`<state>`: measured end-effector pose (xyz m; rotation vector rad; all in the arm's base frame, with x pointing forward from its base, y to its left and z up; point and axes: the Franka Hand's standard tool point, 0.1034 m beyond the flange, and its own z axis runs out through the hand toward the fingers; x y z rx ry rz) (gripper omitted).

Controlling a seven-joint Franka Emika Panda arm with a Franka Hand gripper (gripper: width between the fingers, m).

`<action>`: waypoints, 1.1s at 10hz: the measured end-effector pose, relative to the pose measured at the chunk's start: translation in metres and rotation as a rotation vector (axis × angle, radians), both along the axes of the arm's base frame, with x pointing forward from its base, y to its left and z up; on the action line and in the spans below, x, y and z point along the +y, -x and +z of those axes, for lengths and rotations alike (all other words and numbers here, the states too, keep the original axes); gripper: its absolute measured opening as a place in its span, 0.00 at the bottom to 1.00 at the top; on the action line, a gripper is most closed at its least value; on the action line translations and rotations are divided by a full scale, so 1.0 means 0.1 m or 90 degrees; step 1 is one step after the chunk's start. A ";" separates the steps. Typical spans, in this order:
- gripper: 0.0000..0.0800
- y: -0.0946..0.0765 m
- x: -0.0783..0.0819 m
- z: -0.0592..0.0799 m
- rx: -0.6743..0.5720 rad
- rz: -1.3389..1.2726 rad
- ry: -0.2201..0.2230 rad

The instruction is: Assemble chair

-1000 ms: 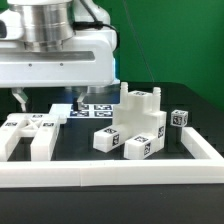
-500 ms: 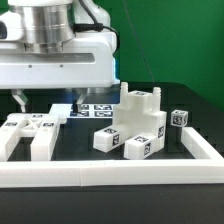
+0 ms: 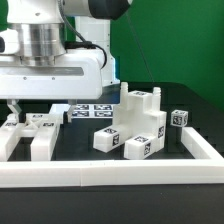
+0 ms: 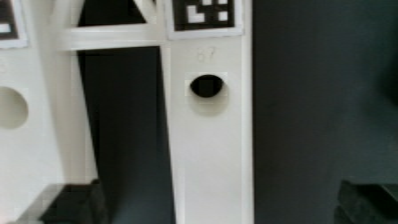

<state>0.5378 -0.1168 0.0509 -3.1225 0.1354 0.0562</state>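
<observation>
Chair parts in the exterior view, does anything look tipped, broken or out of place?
Nothing looks broken. The middle parts stand together as one upright piece, and one small tagged block sits alone toward the exterior view's right. Probably just a half-assembled kit.

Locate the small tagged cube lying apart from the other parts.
The small cube stands by itself at the exterior view's right, just right of the upright chair parts and inside the white border rail.

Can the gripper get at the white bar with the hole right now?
Likely yes: the gripper hangs open over the white bar, nothing between them, with gaps on both sides.
</observation>
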 end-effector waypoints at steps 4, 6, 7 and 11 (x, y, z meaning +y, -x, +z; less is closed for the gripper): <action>0.81 -0.06 -0.03 -0.08 0.002 0.025 0.003; 0.81 -0.05 -0.02 -0.18 0.009 0.031 0.005; 0.81 -0.04 0.01 -0.21 0.012 0.033 0.004; 0.81 -0.01 0.02 -0.36 0.025 0.037 0.006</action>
